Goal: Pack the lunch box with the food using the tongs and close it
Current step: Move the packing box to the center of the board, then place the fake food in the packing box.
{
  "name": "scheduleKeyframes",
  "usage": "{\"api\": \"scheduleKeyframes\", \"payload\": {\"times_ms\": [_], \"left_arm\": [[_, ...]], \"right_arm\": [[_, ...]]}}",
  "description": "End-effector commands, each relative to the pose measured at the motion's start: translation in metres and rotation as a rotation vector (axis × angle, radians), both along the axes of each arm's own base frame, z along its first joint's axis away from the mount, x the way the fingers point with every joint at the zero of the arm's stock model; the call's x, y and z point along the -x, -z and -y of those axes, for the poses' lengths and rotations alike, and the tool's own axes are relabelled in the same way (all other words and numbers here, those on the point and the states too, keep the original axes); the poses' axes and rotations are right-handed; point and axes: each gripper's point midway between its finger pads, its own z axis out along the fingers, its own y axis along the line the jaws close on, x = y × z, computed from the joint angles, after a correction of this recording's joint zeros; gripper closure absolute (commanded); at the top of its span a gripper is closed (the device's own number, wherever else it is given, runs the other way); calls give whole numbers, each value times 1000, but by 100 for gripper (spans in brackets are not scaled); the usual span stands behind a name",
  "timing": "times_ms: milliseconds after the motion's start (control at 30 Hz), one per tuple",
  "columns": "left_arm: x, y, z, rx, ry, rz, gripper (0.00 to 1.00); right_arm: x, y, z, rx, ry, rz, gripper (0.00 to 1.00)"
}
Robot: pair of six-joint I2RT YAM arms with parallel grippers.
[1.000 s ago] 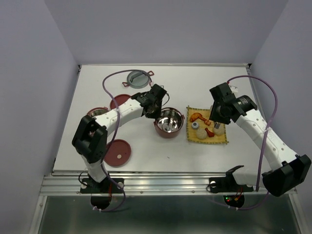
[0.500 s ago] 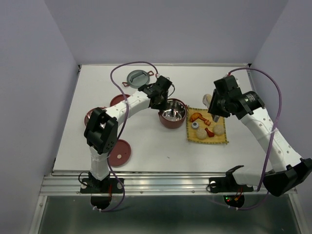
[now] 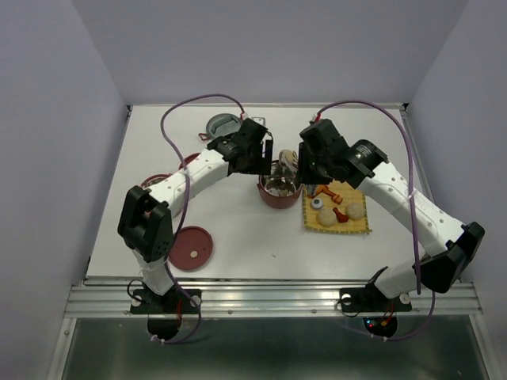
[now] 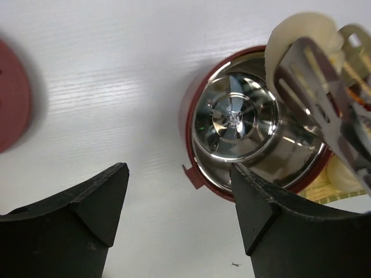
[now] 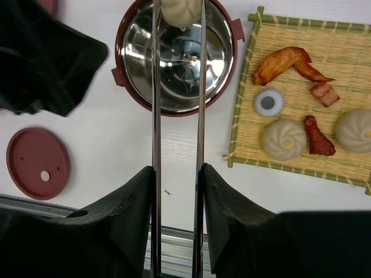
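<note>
Well, my right end effector is clamped on the tongs, squeezing both thin arms partway along their length. The slotted tips pinch a pale bun over the open lunch box bowl, near its rim. The bowl stands about the middle of the counter, its steel inside bare (nothing in it that I can see). The yellow mat lies just to its right and carries the rest of the food. My left end effector hangs by the bowl's left side, fingers wide apart, holding nothing. A red lid lies toward the near left corner.

I judge the bun light, smooth and round enough to squirt out of flat metal tips, so it wants a gentle, steady pinch across its widest part. The tongs look springy and slick, so my hold belongs well back on both arms, where a squeeze closes the tips evenly.
</note>
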Motion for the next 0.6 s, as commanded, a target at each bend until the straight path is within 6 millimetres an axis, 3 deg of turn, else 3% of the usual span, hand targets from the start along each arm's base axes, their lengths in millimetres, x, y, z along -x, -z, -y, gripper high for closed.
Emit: {"api": "scheduleKeyframes", "payload": {"times_ms": [0,100,267,567], "left_arm": [[-15,-63,-53,99,-132,128,18],[-20,-75,-84,159,-191,156,18],[-18,-78,-111,154,-241,172,18],[-8,-52,-112,160,-237,124,18]], "right_arm": [[-8,-22,-25,-70,-23,73,72],[-3,-10,-34,-75,-37,52,72],[6,11,-36,-70,-39,3,72],[18,37,-30,-64,-28,-54,68]]}}
